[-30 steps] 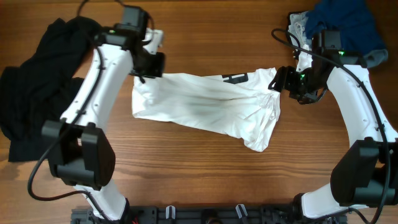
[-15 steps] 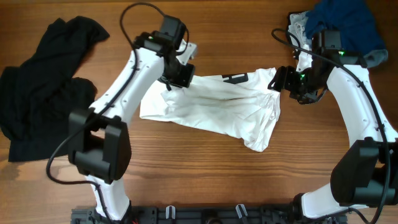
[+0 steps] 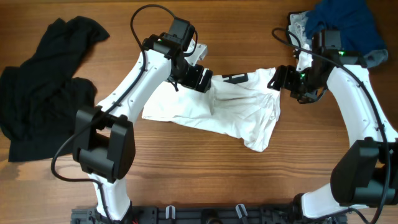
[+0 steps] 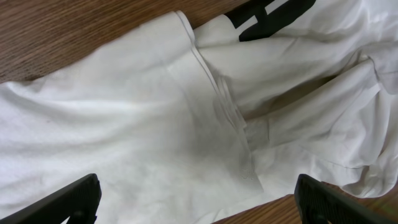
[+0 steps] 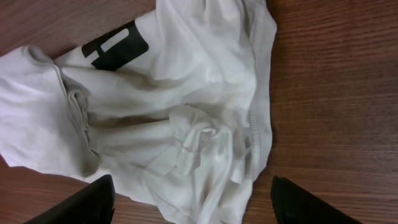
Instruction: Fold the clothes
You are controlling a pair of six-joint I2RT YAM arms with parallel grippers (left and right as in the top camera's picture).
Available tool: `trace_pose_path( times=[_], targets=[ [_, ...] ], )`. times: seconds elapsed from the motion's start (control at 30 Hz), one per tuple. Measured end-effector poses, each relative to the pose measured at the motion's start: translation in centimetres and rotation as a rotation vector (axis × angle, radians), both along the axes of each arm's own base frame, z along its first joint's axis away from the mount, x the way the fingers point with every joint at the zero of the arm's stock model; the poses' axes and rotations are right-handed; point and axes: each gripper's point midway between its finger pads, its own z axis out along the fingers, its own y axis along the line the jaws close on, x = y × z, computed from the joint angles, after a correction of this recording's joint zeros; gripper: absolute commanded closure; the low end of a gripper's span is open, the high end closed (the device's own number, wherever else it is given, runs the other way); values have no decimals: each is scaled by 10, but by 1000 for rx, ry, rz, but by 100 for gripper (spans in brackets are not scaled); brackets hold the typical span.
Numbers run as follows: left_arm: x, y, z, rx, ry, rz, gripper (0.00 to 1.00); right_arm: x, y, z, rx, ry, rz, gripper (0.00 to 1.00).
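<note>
Two risks stand out to me. My left pincer [image 4: 202,200] hangs wide open over the white shirt [image 3: 217,109] with nothing between its tips. If I close here, I would likely pinch the doubled hem fold together with the layer beneath it, and the cloth would drag as a lump instead of lying flat. My right pincer [image 5: 199,200] is spread open too, above bunched cloth at the shirt's right end, and a grab there could lock those wrinkles in.

The shirt lies crumpled across the middle of the table [image 3: 186,168], directly beneath both pincers: the left over its upper middle, the right over its far-right corner. A black garment [image 3: 43,81] sits by the left edge and a blue garment [image 3: 345,25] in the far right corner, both apart from the shirt.
</note>
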Motion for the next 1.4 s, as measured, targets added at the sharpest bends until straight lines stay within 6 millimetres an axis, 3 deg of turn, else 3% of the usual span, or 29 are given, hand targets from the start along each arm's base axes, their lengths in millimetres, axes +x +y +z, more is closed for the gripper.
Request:
trace_pose_path(
  times=[0.17, 0.33, 0.47, 0.6, 0.63, 0.67, 0.73, 0.9, 1.13, 1.2, 1.27, 1.3, 1.33, 1.4],
  targets=[
    [1, 4, 0, 1, 5, 10, 0, 1, 0, 0, 0, -2, -2, 16],
    [9, 29, 0, 0, 22, 71, 0, 2, 0, 0, -2, -12, 9, 11],
    [29, 74, 14, -14, -8, 183, 0, 4, 0, -11, -6, -33, 20, 7],
    [40, 121, 25, -19, -27, 293, 0, -3, 0, -33, -5, -21, 23, 7],
    [43, 143, 25, -16, -22, 344, 0, -11, 1, -49, -5, -5, 23, 7],
    [44, 149, 25, -16, -21, 358, 0, -10, 1, -53, -5, -17, 23, 6],
    [44, 157, 25, -15, -18, 376, 0, -3, 0, -64, -9, -71, 22, 3],
    [45, 167, 25, -15, -17, 399, 0, -16, 1, -90, -4, -52, 9, 4],
    [45, 167, 25, -14, -17, 399, 0, -3, 1, -101, 2, -86, -9, 5],
    [45, 168, 25, -10, -18, 400, 0, 2, 1, -102, 7, -98, -19, 14],
    [45, 168, 25, -7, -18, 401, 0, 8, 2, -103, 13, -103, -27, 29],
    [45, 168, 25, -6, -19, 401, 0, 10, 2, -104, 17, -104, -30, 41],
    [45, 169, 24, -4, -19, 402, 0, 13, 5, -106, 37, -98, -38, 59],
    [45, 169, 24, 0, -20, 403, 0, 14, 10, -108, 60, -90, -38, 74]
  ],
)
